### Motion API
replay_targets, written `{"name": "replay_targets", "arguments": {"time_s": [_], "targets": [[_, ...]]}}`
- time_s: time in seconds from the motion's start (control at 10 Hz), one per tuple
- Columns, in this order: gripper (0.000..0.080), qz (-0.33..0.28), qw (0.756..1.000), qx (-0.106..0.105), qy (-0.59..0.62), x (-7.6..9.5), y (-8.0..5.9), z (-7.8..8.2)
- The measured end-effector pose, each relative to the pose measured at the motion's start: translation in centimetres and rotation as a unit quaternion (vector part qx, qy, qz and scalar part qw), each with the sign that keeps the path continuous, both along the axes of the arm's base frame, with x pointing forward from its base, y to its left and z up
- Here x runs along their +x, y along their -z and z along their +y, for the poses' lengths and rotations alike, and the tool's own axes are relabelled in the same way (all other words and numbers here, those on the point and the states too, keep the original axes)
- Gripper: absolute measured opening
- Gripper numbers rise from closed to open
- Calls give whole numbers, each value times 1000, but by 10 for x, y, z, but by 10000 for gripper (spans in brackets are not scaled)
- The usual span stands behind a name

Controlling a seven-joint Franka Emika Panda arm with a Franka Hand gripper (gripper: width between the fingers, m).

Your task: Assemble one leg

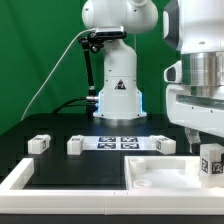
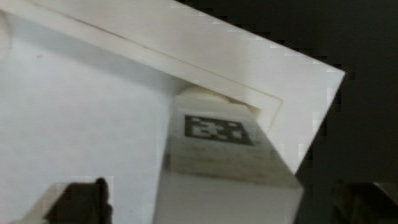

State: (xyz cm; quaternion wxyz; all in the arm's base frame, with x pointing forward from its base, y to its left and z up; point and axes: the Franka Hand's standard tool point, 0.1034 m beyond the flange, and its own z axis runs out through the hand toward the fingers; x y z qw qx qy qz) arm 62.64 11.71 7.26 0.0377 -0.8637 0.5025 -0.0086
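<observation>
The end effector (image 1: 210, 150) is open over 1 leg (image 1: 212, 163) at the panel's (image 1: 160, 172) corner edge; dark surface (image 1: 60, 160) lies open beside the panel.

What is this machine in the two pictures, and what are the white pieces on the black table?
It is a robot arm; its base stands at the back. The exterior view sees the scene from off the arm; the wrist view is filmed from the arm's wrist. Its tool is open over a leg, a small white block with a square marker, on the large white panel. Three similar legs and the flat marker board lie on the table. The wrist view shows this leg against the panel.
</observation>
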Motion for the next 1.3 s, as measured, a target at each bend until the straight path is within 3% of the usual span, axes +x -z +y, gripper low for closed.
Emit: {"name": "replay_targets", "arguments": {"time_s": [0.3, 0.6, 0.9, 1.1, 1.2, 1.3], "targets": [[648, -10, 984, -16, -180, -2, 1, 7], [648, -16, 941, -30, -336, -2, 1, 7], [648, -20, 874, -41, -484, -2, 2, 6], [648, -19, 810, -52, -583, -2, 1, 2], [648, -18, 823, -50, -566, -2, 2, 2], [529, -18, 822, -51, -566, -2, 2, 1]]}}
